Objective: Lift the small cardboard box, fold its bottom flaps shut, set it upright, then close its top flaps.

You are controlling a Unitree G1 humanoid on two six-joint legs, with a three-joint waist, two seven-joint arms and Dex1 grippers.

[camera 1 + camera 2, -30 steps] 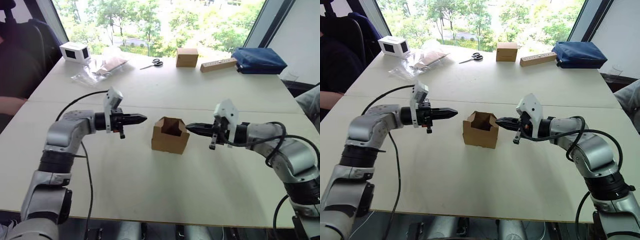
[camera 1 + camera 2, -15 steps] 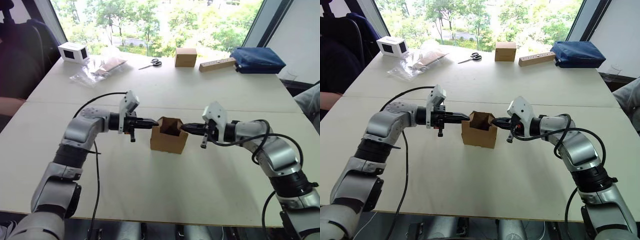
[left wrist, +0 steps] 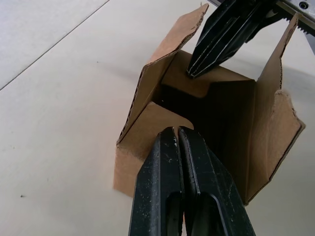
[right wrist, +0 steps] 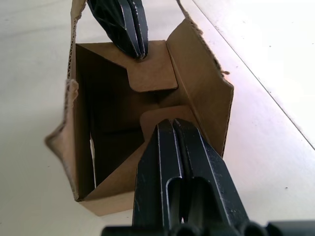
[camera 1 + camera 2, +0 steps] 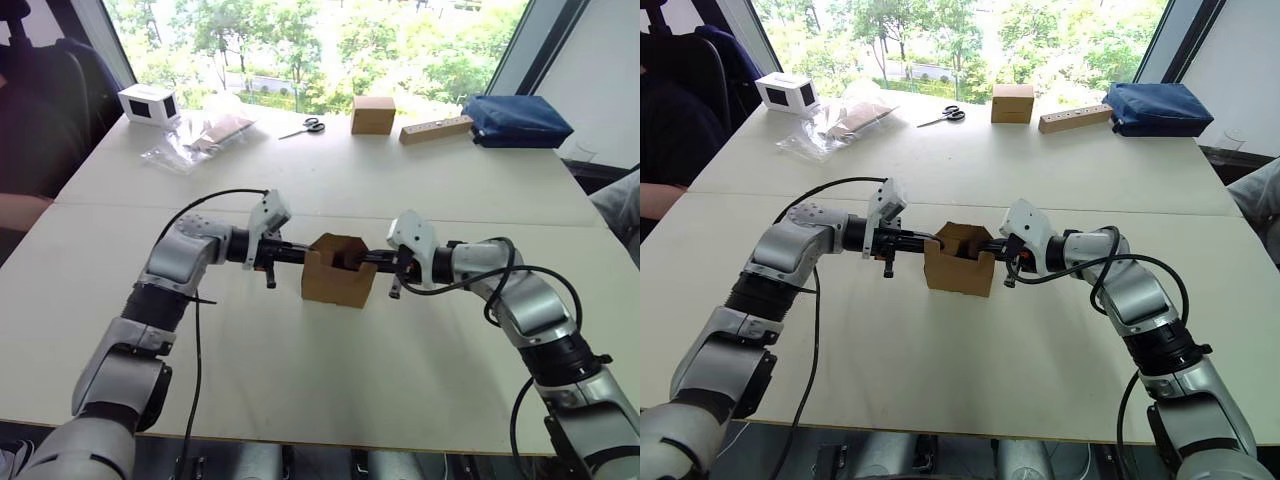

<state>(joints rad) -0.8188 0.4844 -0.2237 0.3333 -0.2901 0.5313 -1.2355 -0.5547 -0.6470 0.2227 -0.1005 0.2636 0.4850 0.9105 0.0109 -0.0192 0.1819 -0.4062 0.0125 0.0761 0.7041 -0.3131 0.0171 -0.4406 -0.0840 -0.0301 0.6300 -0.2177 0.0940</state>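
Note:
The small cardboard box [image 5: 338, 283] stands upright mid-table with its top open. My left gripper [image 5: 304, 255] is shut, and its tip presses on the box's left top flap [image 3: 147, 140]. My right gripper [image 5: 364, 260] is also shut, with its tip on the opposite flap [image 4: 123, 179]. Both side flaps lean inward over the opening. The two long flaps [image 4: 199, 83] still stand up. In the left wrist view my own shut gripper [image 3: 176, 131] faces the right gripper [image 3: 191, 73] across the box. The right wrist view looks past my right gripper [image 4: 170, 122] to the left gripper [image 4: 140, 53].
Along the far edge are a white box with a dark face [image 5: 149, 103], clear plastic bags [image 5: 200, 135], scissors [image 5: 313, 125], a neat cube-shaped cardboard box [image 5: 373, 114], a wooden block [image 5: 437, 129] and a blue bag [image 5: 518, 120]. Bare tabletop [image 5: 330, 380] surrounds the small box.
Both shut grippers have closed in on the box from either side. Their tips now touch the side flaps, which have tipped inward.

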